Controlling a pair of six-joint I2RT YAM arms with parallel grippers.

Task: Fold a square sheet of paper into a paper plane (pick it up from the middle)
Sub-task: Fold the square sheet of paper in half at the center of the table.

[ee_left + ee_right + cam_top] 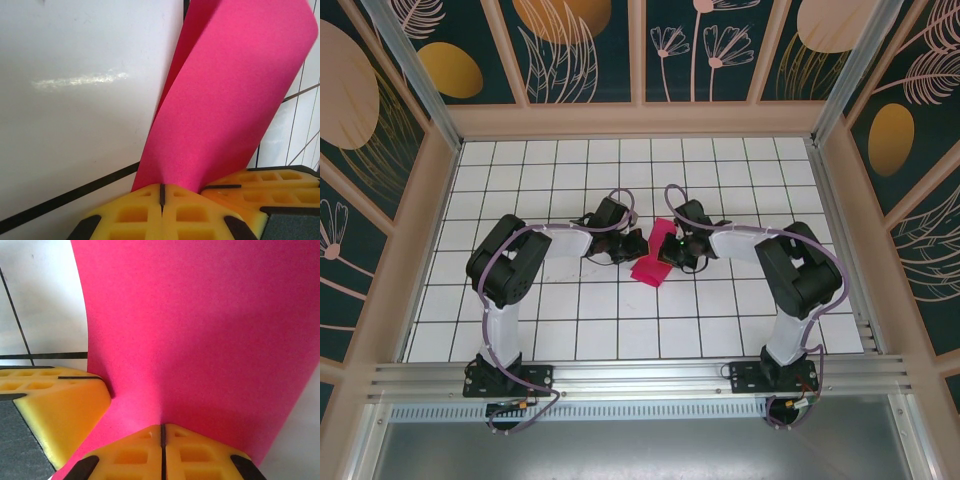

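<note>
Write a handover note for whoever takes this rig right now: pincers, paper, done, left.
Left pincer: shut on the pink paper.
Right pincer: shut on the same paper, close beside the left one.
Paper: between the two arms over the middle of the table, curved and apparently doubled over. Can't tell if it is clear of the surface.
Done: paper gripped by both pincers.
Left: no pointed plane shape yet, so most of the folding likely remains.
</note>
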